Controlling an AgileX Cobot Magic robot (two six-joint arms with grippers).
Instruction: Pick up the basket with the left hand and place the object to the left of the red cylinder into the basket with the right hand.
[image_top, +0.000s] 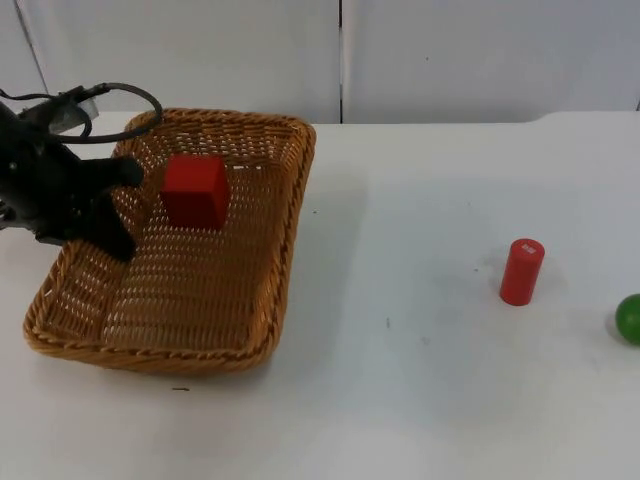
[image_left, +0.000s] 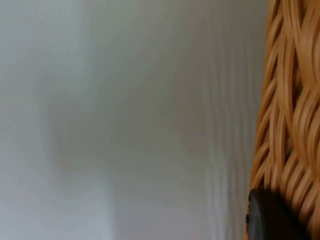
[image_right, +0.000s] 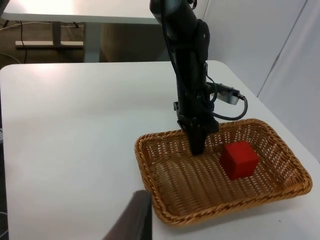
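Left pincer (image_top: 115, 210) pinches the basket (image_top: 250, 330) at its rim; red cube (image_top: 195, 190) just beside it, inside; right pincer's state: cannot tell.

A lab: bare white table (image_top: 450, 400), grey partition wall (image_top: 480, 60), another white table (image_right: 75, 12) behind.

The left arm reaches in from the table's left side, its left gripper (image_top: 112, 212) pointing down with one finger (image_top: 118, 240) inside and one outside a woven wall. The right arm waits away from the table top.
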